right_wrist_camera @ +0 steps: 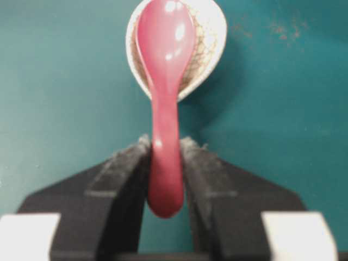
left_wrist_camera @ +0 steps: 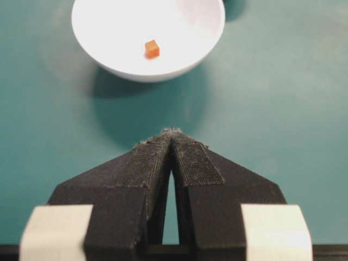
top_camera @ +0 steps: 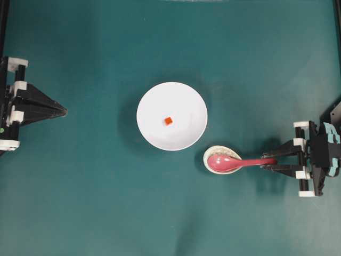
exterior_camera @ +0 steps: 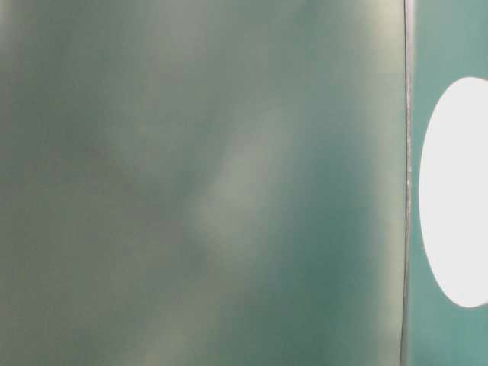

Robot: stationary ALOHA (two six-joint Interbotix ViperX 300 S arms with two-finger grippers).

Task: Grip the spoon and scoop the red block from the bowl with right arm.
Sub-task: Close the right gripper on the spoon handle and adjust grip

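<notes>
The white bowl [top_camera: 146, 98] sits at the table's middle with the tiny red block [top_camera: 168, 121] lying inside it. The pink-red spoon [top_camera: 229, 162] rests with its scoop in a small speckled dish [top_camera: 208, 154], handle pointing right. My right gripper [top_camera: 269, 161] is at the handle's end. In the right wrist view both fingers press against the sides of the spoon [right_wrist_camera: 166, 81], so my right gripper [right_wrist_camera: 166, 145] is shut on it. My left gripper [top_camera: 65, 111] stays at the far left. In its wrist view my left gripper [left_wrist_camera: 172, 132] has its tips together, facing the bowl [left_wrist_camera: 109, 32] and block [left_wrist_camera: 151, 49].
The speckled dish [right_wrist_camera: 210, 51] lies just below and right of the bowl, almost touching its rim. Teal tabletop surrounds everything. The table-level view is a blur, with only a white shape [exterior_camera: 457, 191] at its right edge.
</notes>
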